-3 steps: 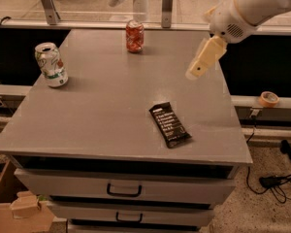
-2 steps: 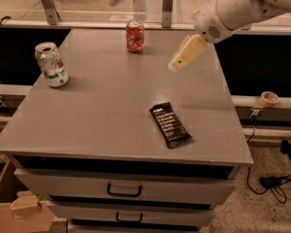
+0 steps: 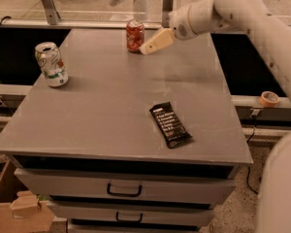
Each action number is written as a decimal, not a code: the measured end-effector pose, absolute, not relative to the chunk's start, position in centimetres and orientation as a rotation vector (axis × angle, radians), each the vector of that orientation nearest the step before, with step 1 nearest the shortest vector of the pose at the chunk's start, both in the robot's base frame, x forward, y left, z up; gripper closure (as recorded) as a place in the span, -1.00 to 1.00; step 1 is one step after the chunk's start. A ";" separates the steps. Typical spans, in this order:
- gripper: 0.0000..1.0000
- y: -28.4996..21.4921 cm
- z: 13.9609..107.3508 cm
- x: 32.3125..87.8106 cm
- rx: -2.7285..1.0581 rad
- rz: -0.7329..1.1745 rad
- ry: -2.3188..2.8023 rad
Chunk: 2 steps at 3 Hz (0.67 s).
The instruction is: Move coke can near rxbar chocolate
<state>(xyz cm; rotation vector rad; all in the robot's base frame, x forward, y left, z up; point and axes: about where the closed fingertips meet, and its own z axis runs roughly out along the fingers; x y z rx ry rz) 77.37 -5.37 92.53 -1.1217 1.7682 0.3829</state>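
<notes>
As the coke can [image 3: 135, 35] looks light, dent-prone and slick, the tool [image 3: 146, 47] just beside it, state unclear, should squeeze mid-body gently.

My hand [image 3: 148, 47] sits just right of the coke can [image 3: 134, 35], at the far edge of the desk [image 3: 102, 106]. Arm [image 3: 223, 8] is cut off at the top and right edges. White lettering on the rxbar chocolate [image 3: 170, 124] is too small for me to read.

arm [image 3: 242, 11]: white, smooth, thick rounded tubular segments.
wrist [image 3: 185, 21]: white rounded joint, small grey patch.
gripper [image 3: 147, 48]: cream, tapered wedge, above the far edge of the bench [image 3: 111, 106], near its middle.
nearest link [image 3: 281, 188]: pale, broad, rounded.
</notes>
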 end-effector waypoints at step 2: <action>-1.00 -0.1 90.5 82.8 -0.916 0.555 1.773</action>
